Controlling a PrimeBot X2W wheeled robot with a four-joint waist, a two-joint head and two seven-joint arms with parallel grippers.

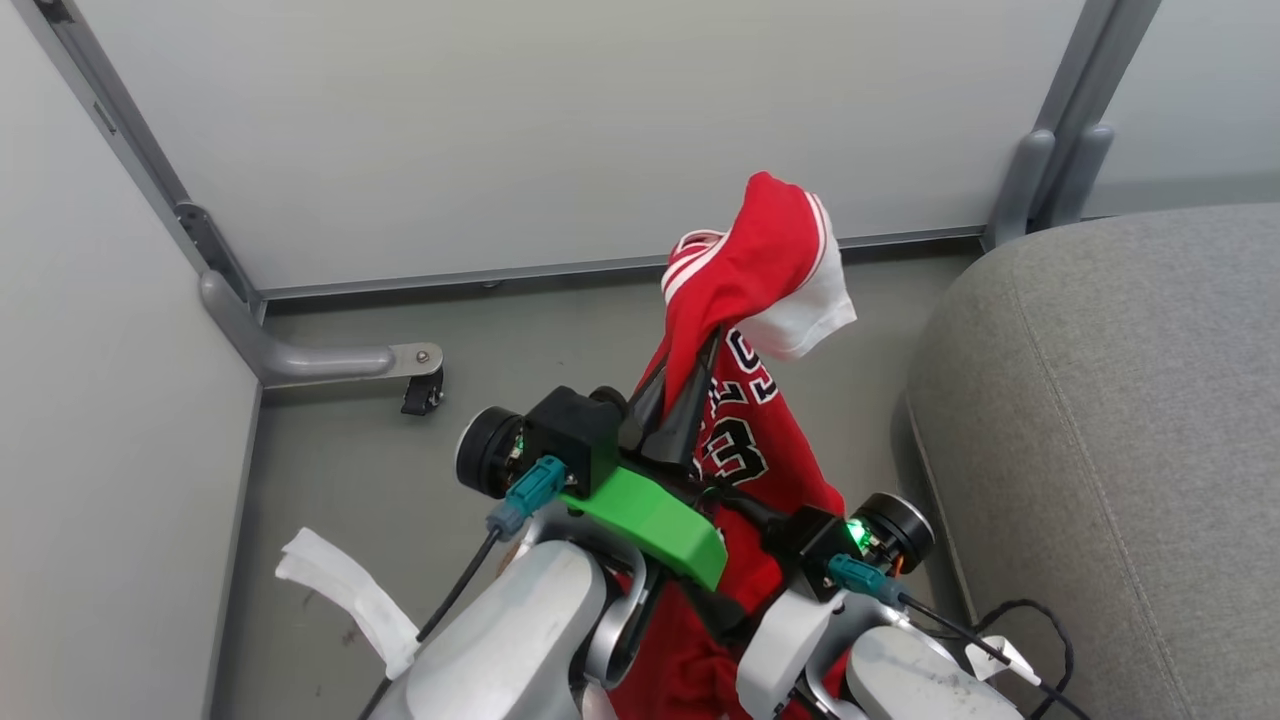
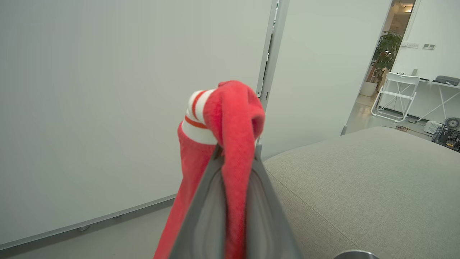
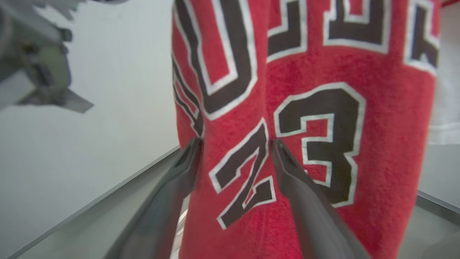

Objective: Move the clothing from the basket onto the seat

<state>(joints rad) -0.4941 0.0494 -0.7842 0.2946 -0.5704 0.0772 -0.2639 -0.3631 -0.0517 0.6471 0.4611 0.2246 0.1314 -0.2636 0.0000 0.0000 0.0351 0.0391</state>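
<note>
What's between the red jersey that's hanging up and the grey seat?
A bare strip of grey floor, seen in the head view. The jersey, pinched in the left gripper, hangs apart from the seat.

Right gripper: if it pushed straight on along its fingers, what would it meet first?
The red jersey, hanging right across the open right gripper; the tips look nearly on it, though depth is unclear.

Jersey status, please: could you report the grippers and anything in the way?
Left gripper shut on jersey, held up, hanging. Right gripper open beside its number. Seat on the right, floor between.
</note>
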